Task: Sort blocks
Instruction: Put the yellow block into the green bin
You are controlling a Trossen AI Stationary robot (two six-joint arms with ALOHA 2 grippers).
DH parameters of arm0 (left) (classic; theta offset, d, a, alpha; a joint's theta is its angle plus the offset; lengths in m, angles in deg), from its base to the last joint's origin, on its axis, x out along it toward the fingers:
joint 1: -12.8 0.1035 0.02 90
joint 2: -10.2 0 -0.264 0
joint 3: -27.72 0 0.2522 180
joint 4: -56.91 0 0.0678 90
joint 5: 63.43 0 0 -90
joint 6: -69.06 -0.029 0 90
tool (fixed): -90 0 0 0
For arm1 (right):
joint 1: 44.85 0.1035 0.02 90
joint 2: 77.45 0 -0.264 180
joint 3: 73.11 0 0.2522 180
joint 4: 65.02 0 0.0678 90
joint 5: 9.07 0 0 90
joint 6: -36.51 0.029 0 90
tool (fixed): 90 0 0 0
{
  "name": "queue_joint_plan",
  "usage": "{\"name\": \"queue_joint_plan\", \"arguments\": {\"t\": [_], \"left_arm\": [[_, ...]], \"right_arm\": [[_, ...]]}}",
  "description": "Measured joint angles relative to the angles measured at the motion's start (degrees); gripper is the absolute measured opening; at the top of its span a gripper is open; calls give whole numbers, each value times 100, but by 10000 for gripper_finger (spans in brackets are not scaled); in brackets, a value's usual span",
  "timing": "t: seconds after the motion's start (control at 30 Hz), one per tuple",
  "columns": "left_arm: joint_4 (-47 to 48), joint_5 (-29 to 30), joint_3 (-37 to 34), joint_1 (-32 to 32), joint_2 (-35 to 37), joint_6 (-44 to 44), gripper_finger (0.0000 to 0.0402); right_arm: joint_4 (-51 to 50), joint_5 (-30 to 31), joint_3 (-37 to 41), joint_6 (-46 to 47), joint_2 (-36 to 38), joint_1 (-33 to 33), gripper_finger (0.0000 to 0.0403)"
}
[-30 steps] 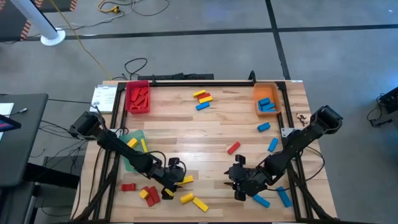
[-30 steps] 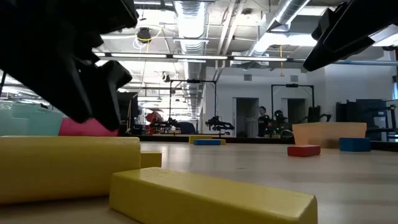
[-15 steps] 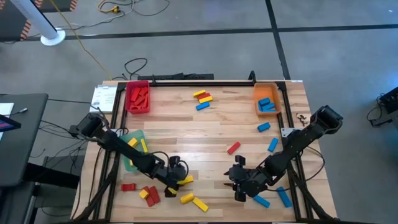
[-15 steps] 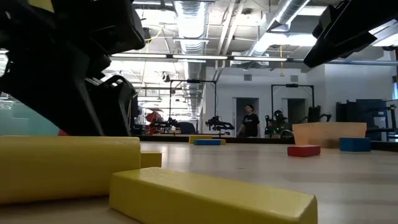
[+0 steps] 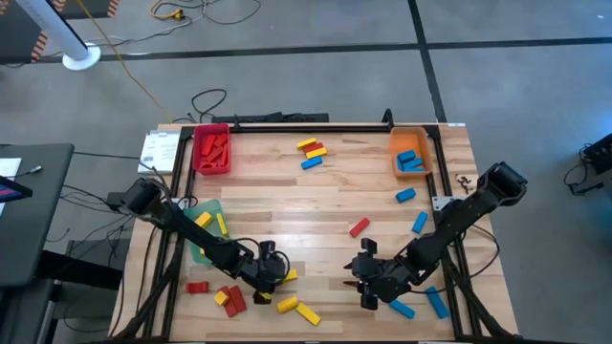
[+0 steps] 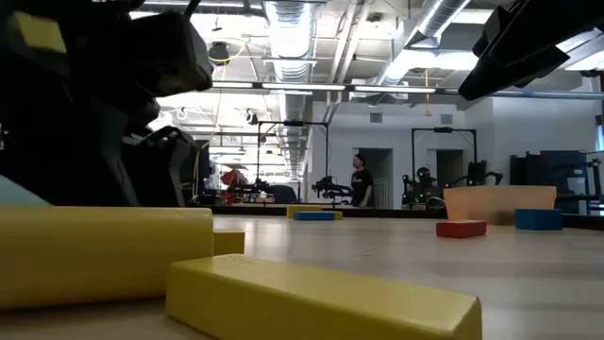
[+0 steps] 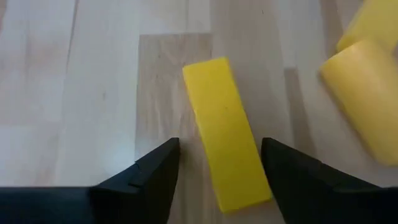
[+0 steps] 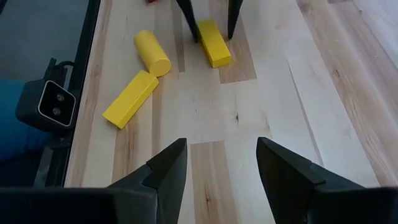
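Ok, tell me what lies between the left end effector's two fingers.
A yellow block lies flat on the table between the left end effector fingers, untouched; the left wrist view shows it.

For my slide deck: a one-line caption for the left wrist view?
Open left gripper straddling a yellow rectangular block lying on the light wooden table.

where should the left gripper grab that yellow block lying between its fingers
Across the two long sides, near the middle, coming straight down from above. The yellow block lies flat on the table, tilted slightly against the left gripper, whose fingers stand open on either side of its narrow width. A small wrist turn to square the fingers with the long edges would probably help.
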Motion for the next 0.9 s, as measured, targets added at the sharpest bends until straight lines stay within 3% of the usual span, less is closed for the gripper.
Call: {"name": "queue_joint_plan", "arguments": {"t": [0.2,0.47,0.7,0.9], "left_arm": [[374,253,-4,13,167,-275,94],[1726,384,204,-9,671,-725,93],[4427,751,1134,-15,1306,-687,93],[7010,676,1785,-17,1623,37,93]], "right_arm": [[-8,0,0,1,0,2,209],[-16,0,0,0,0,2,209],[-15,0,0,2,0,0,209],[-14,0,0,2,0,2,209]]}}
